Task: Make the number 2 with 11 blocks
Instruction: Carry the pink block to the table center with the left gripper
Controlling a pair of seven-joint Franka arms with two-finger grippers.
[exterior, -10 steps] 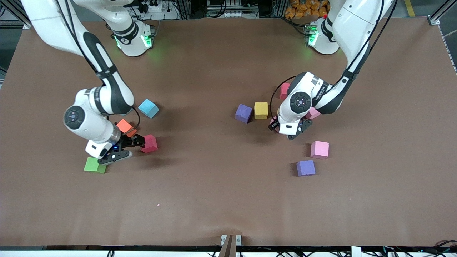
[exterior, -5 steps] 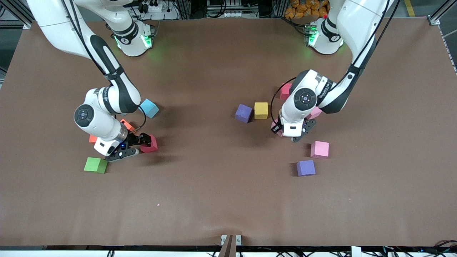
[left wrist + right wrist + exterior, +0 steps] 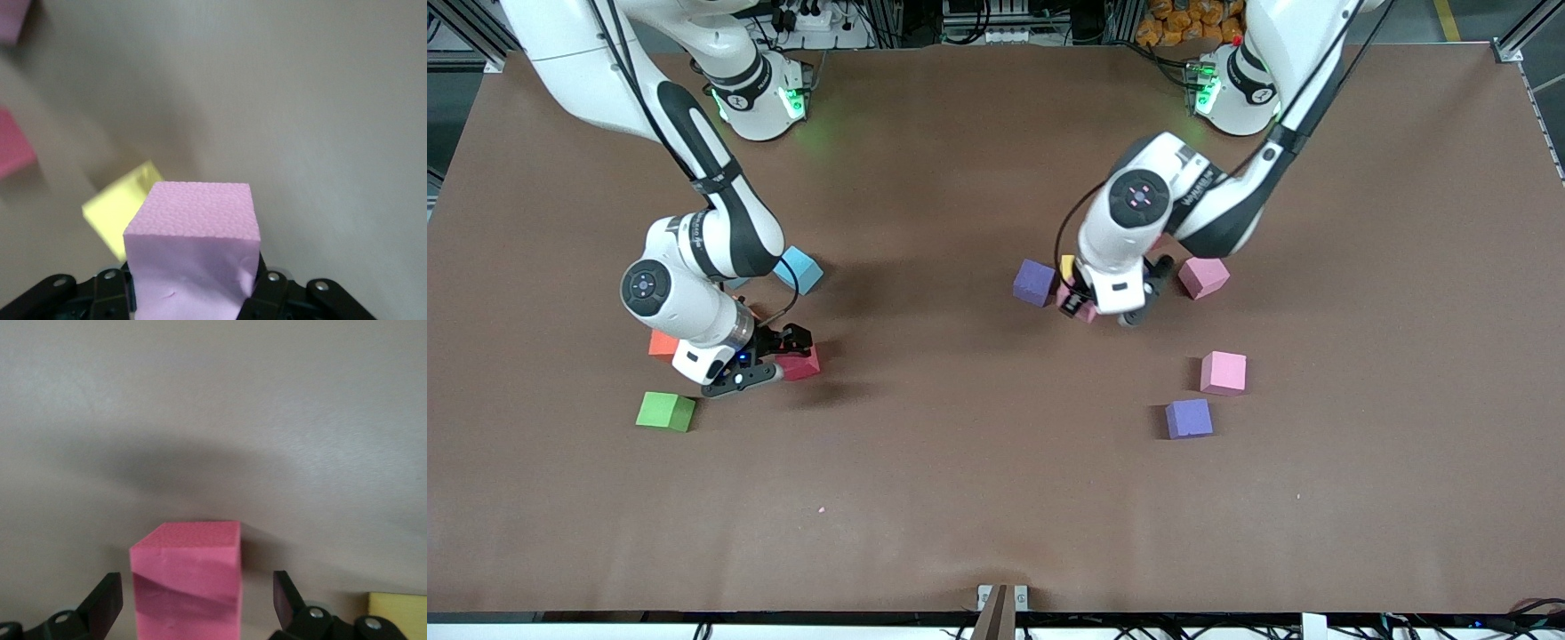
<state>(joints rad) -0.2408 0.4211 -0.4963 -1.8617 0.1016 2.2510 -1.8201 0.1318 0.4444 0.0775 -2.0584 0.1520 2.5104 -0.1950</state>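
Observation:
My left gripper [image 3: 1082, 307] is shut on a pale pink block [image 3: 193, 227] and holds it in the air beside a yellow block [image 3: 117, 210] and a purple block [image 3: 1034, 282]. My right gripper [image 3: 781, 358] is open low at the table, one finger on each side of a red block [image 3: 187, 587] without touching it. Loose blocks lie apart: light blue [image 3: 800, 270], orange [image 3: 662, 343], two pink [image 3: 1203, 277] [image 3: 1223, 372] and another purple [image 3: 1189, 418]. No number 2 is in view.
A green cube [image 3: 665, 412] lies close to the right gripper, nearer the front camera. A yellow corner [image 3: 397, 617] shows beside the right gripper's finger. The right arm's wrist covers the table between the orange and light blue blocks.
The left gripper has shut on the pale pink block, risen and carried it toward the purple and yellow blocks. The right gripper has moved in round the red block, still open.

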